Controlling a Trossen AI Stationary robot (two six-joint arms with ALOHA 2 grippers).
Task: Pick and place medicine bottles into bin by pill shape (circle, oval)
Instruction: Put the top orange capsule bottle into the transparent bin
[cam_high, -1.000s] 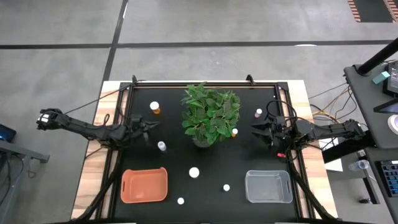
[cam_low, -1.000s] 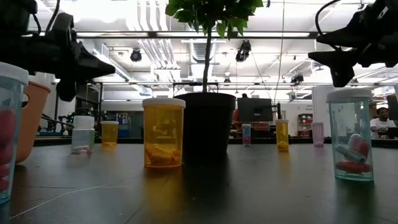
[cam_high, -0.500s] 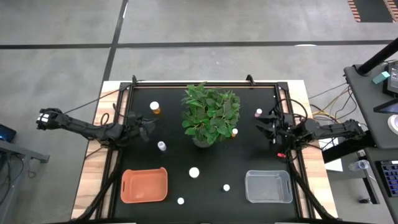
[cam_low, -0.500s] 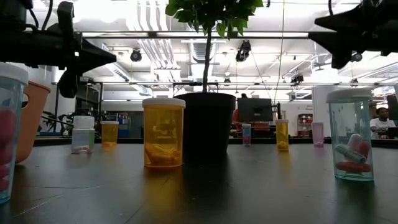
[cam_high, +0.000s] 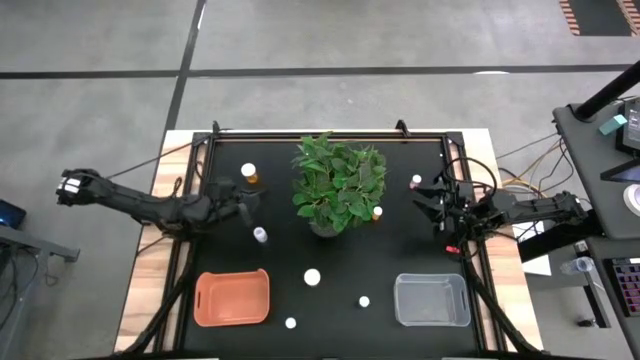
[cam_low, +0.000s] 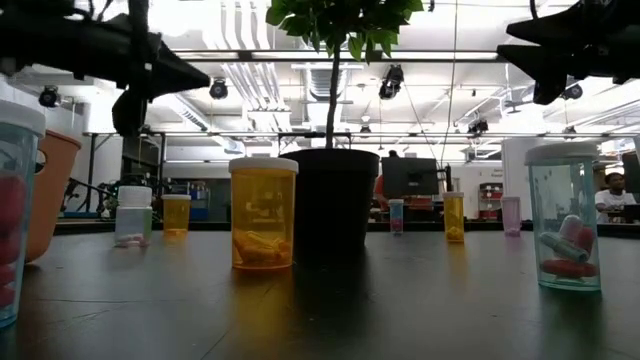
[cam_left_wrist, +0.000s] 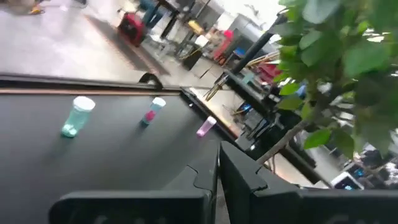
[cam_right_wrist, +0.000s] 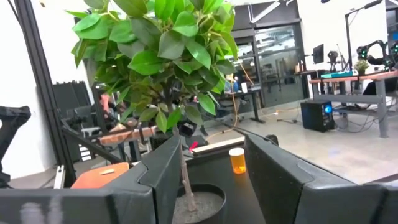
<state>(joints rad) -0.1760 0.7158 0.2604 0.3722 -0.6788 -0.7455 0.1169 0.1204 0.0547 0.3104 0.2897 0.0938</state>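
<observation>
Several small medicine bottles stand upright on the black table: an orange one far left, a clear one, white-capped ones in the middle, a pink one far right, and an orange one beside the plant. The orange bin sits near left and the clear bin near right. My left gripper hovers shut between the orange and clear bottles, left of the plant. My right gripper hovers open, nothing between its fingers, just near of the pink bottle.
A leafy potted plant stands in the table's middle between the two arms. The black mat's metal frame runs along the left and right sides. A desk with gear stands beyond the table's right edge.
My left gripper has risen, moved a little toward the plant and rolled about its own axis, still shut. My right gripper has risen slightly and rolled. No bottle has moved.
</observation>
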